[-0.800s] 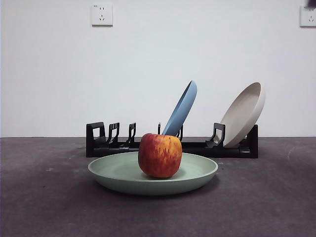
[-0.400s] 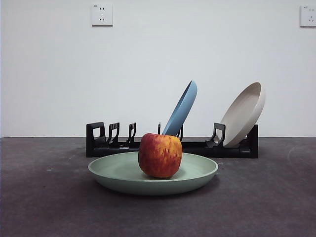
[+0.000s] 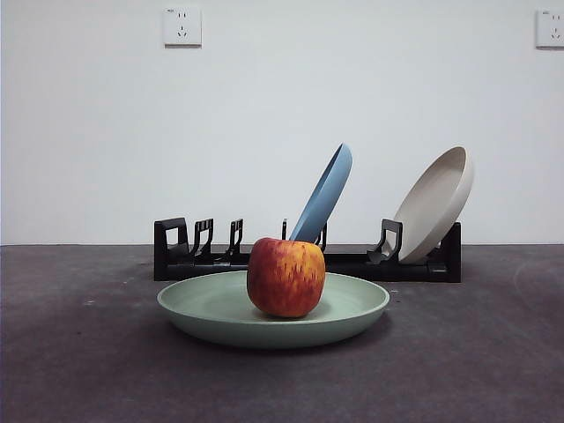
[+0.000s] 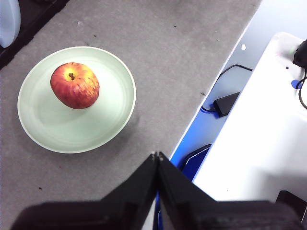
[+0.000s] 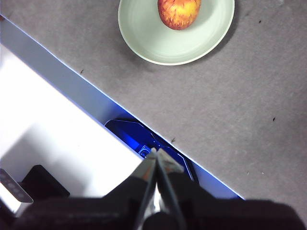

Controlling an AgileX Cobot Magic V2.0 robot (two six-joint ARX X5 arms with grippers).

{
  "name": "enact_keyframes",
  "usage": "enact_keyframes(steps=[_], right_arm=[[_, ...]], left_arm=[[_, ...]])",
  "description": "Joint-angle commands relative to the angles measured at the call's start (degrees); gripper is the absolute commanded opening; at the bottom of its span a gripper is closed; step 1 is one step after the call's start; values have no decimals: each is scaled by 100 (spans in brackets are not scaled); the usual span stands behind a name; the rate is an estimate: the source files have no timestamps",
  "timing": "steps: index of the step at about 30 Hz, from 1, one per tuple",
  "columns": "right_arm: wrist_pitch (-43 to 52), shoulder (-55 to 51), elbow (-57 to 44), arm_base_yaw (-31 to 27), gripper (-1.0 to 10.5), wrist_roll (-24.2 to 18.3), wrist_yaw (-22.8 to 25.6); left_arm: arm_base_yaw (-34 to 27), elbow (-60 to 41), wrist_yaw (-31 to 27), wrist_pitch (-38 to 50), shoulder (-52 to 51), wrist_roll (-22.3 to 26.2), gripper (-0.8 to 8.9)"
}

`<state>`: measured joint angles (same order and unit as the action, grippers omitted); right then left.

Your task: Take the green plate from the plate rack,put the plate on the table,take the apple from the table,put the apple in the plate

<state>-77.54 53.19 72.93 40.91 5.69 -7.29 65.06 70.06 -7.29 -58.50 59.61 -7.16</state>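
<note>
The red apple [image 3: 285, 277] sits in the pale green plate [image 3: 220, 308], which lies flat on the dark grey table [image 3: 79, 370] in front of the black plate rack [image 3: 203, 251]. The apple [image 4: 75, 85] and the plate [image 4: 57, 129] also show in the left wrist view, and in the right wrist view the apple [image 5: 179, 12] rests in the plate [image 5: 163, 43]. My left gripper [image 4: 156, 155] is shut and empty, high above the table's edge, away from the plate. My right gripper [image 5: 155, 151] is shut and empty, high above the table's edge too.
A blue plate [image 3: 324, 194] and a beige plate [image 3: 434, 204] lean in the rack. A white surface [image 4: 259, 139] with a black cable [image 4: 229, 96] lies beyond the table's edge. Two wall sockets hang on the white wall.
A black arm tip at the top right corner of the front view has left the picture. The plate and apple have not moved.
</note>
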Motion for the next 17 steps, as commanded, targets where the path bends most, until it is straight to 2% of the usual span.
enact_keyframes(steps=[1, 12, 17], right_arm=[[7, -28, -42, 15, 1, 70, 15], [7, -44, -42, 15, 1, 70, 17], [7, -50, -42, 15, 1, 68, 15]], left_arm=[[9, -26, -9, 17, 2, -37, -3], [9, -26, 2, 57, 2, -33, -3], [-302, -26, -857, 435, -223, 170, -3]])
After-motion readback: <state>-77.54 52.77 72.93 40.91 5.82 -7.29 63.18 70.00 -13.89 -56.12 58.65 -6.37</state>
